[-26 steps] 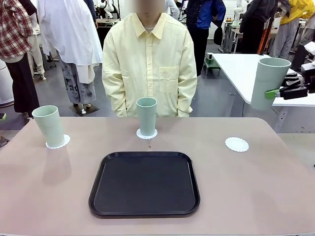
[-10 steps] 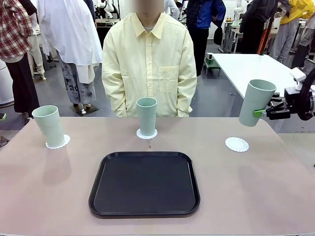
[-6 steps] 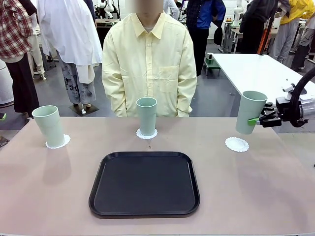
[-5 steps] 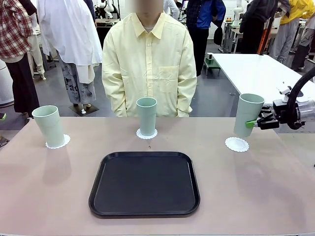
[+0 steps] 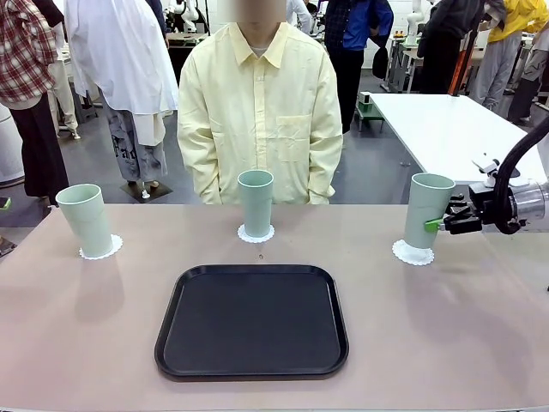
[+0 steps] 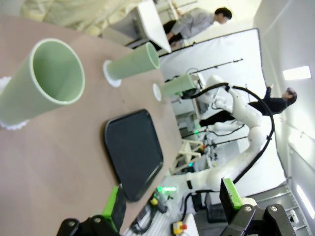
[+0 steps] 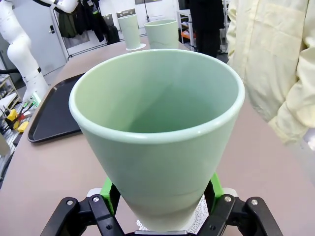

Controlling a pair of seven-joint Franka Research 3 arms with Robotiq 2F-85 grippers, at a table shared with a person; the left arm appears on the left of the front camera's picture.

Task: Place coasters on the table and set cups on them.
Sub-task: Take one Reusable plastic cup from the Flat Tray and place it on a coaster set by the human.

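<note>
- Table (image 5: 480, 326), beige-pink: carries black tray (image 5: 251, 319) at centre.
- Cups: two stand on coasters; third cup (image 5: 426, 210) clamped between right gripper (image 5: 436, 225) fingers, lowered upright onto last coaster (image 5: 413, 252) (contact unclear).
- Left gripper (image 6: 170, 201): fingers wide, idle.

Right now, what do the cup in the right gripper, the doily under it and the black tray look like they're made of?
Held cup: likely plastic; smooth, even mint wall with a soft sheen and a rounded moulded rim.
Doily: probably thin paper; flat, matte white, with a scalloped lacy edge.
Black tray: seemingly plastic, semi-matte, its raised rim catching a faint gloss; the look leaves the exact material open.
</note>
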